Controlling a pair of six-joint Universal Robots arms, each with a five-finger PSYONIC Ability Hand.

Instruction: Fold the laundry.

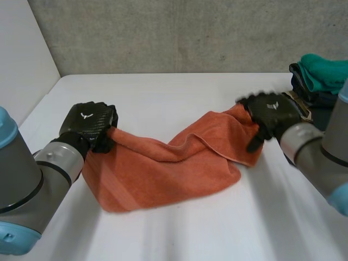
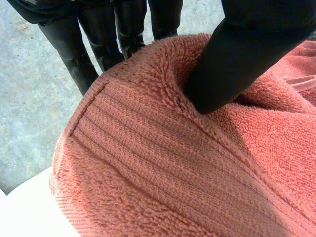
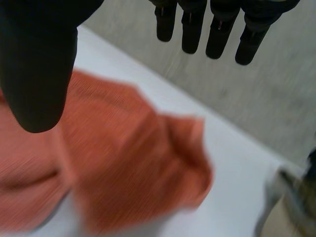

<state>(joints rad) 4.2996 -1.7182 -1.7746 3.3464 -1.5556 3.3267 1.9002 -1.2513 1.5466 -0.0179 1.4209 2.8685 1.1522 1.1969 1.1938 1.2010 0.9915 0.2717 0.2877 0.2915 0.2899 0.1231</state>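
Lying rumpled across the table point(image 1: 163, 92), the orange towel point(image 1: 174, 163) stretches between the two hands; the left hand point(image 1: 87, 122) grasps its left end, thumb point(image 2: 237, 59) dug into the cloth and fingers point(image 2: 74, 54) behind the hem; the right hand point(image 1: 272, 111) is at the right end, released, its fingers straight, the towel under its palm; a stack point(image 1: 321, 76) of folded clothes, teal on top, sits just beside the right hand.
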